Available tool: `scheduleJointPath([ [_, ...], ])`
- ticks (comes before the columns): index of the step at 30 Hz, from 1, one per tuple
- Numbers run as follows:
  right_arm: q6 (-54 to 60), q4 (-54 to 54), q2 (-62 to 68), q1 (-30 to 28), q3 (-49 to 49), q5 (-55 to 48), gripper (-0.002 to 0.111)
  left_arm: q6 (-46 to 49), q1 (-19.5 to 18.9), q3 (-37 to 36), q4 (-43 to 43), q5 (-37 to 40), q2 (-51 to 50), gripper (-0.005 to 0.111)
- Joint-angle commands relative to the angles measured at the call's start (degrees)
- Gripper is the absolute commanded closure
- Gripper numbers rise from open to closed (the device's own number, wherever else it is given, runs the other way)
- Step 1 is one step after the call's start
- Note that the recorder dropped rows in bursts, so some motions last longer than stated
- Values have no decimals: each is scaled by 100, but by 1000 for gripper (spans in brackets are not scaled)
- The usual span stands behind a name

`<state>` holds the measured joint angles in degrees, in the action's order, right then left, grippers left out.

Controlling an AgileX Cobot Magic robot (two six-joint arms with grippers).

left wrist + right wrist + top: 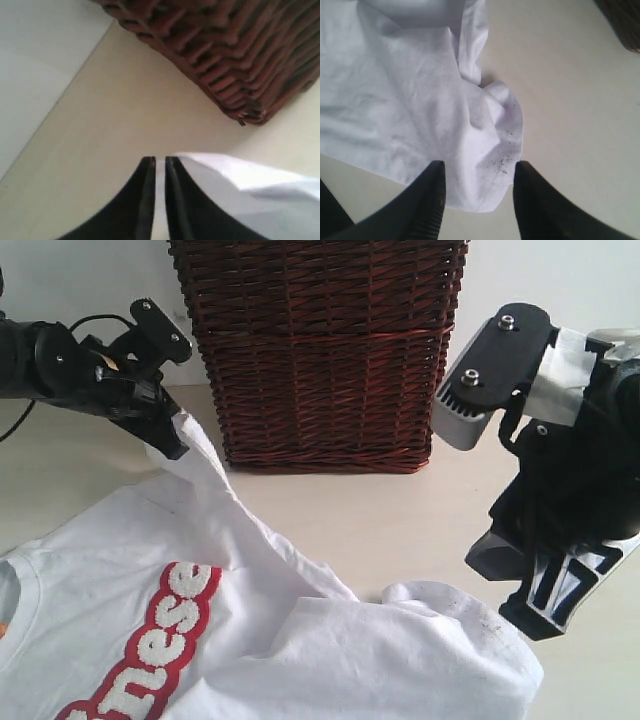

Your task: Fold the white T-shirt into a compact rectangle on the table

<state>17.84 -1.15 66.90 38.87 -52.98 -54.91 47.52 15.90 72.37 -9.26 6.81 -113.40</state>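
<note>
crumpled white T-shirt [330, 640], fuzzy red-edged "nese" lettering, left gripper [160, 159] pinching its edge, right gripper [479, 167] hanging open, woven wicker basket [320, 350]

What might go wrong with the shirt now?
The left gripper pinches only a thin edge of the shirt, so the cloth might slip free. That raised edge hangs close to the basket and might snag on the wicker. The right gripper stands open over a crumpled part of the shirt. Closing there would catch nothing, as it is still well above the cloth.
</note>
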Motion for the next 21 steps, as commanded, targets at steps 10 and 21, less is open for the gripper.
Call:
scheduleJointPath([
  [10, -7, -55, -8, -31, -12, -69, 65, -191, -89, 27, -387, 602, 239, 73],
  [21, -7, -55, -8, -31, -12, -82, 65, -278, -732, -29, -716, 4066, 82, 107],
])
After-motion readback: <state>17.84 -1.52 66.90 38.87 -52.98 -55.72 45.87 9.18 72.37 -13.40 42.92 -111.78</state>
